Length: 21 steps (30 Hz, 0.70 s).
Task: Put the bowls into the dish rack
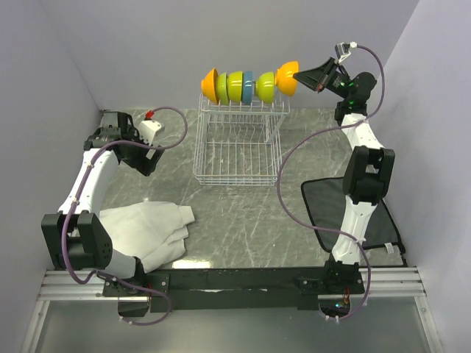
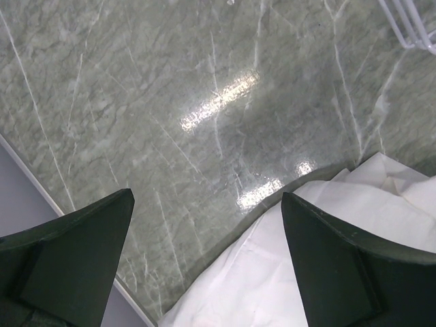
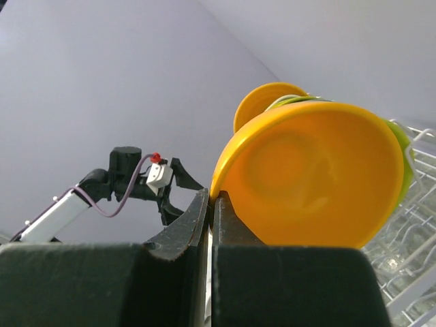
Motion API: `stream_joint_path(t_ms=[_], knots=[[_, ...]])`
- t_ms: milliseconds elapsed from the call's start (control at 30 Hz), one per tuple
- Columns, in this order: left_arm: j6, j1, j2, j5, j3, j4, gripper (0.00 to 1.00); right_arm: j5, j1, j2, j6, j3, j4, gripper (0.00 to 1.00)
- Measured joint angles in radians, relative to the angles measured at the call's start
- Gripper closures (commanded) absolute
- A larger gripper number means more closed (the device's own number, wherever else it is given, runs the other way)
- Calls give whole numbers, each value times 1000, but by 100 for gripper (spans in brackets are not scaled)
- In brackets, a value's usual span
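Right gripper (image 3: 211,199), we note, sits closed at the rim of the round orange plastic bowl (image 1: 288,79), overhead at its three o'clock, ending the three-to-nine row on the white wire dish rack (image 1: 237,147).

Bowls (image 1: 250,86): smooth, glossy plastic. Dish rack (image 1: 235,158): thin white-coated wire. Table (image 2: 170,102): polished, marble-veined grey-green surface with glare. Cloth (image 1: 151,232): white, matt, creased. Left gripper (image 2: 208,204): matt black, faintly grainy plastic.

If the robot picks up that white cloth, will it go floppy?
Probably floppy: the white cloth lies in soft folds. It looks thin, so it is likely light. Pushed on the smooth table, it would probably bunch up.
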Motion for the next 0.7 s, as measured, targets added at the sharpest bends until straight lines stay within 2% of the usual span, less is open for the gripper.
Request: stream_joint_path(t_ms=[467,700], knots=[[27,-12,4,-52,0,-48,3,15,0,87,50,47,-1,100],[38,-79,33,-95,0,-55,3,11,0,89,114,46,62,100]])
